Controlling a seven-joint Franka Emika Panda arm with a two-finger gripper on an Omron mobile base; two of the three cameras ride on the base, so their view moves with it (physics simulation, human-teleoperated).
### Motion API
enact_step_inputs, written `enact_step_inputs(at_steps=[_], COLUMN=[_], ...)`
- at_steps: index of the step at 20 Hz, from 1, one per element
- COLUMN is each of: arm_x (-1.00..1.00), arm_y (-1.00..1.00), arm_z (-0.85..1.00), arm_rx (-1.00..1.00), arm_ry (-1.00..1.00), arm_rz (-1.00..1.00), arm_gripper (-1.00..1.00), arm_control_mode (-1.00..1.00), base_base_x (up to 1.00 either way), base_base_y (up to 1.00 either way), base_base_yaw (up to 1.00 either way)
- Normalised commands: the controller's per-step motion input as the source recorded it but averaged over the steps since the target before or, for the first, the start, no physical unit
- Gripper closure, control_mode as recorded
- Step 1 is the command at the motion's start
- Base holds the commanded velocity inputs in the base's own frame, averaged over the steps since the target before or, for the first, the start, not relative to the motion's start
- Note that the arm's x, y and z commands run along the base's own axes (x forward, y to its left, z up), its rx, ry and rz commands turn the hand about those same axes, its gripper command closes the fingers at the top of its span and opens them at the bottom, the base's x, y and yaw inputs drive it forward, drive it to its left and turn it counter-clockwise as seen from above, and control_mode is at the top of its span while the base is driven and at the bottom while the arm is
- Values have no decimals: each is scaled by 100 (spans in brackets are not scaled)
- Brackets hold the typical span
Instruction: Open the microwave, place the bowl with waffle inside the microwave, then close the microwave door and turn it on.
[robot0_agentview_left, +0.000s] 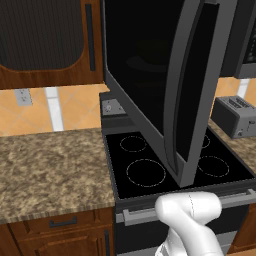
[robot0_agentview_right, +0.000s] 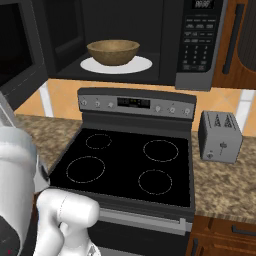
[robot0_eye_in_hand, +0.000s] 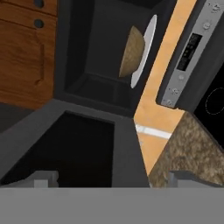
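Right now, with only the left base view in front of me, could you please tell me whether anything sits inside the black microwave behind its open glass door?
Observer: Yes. The right base view shows a brown wooden bowl on a round white plate inside the microwave.
Operator: Is a waffle in it?
Observer: I cannot tell; the bowl's rim hides its inside.
Operator: And the gripper?
Observer: In the hand view the gripper is open and empty, pointing over the open microwave door toward the bowl.

Brown bowl sits inside microwave, microwave door swung open.
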Motion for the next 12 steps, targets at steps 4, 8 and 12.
enact_step_inputs(at_steps=[4,8,12], arm_x=[-88,-48,-11], arm_y=[86,91,96], arm_z=[-21,-25,-35], arm_rx=[14,14,9], arm_ry=[-13,-11,-21], arm_rz=[0,0,-5], arm_gripper=[-100,-100,-100], arm_control_mode=[-100,-100,-100], base_base_x=[0,0,0], base_base_y=[0,0,0], base_base_yaw=[0,0,0])
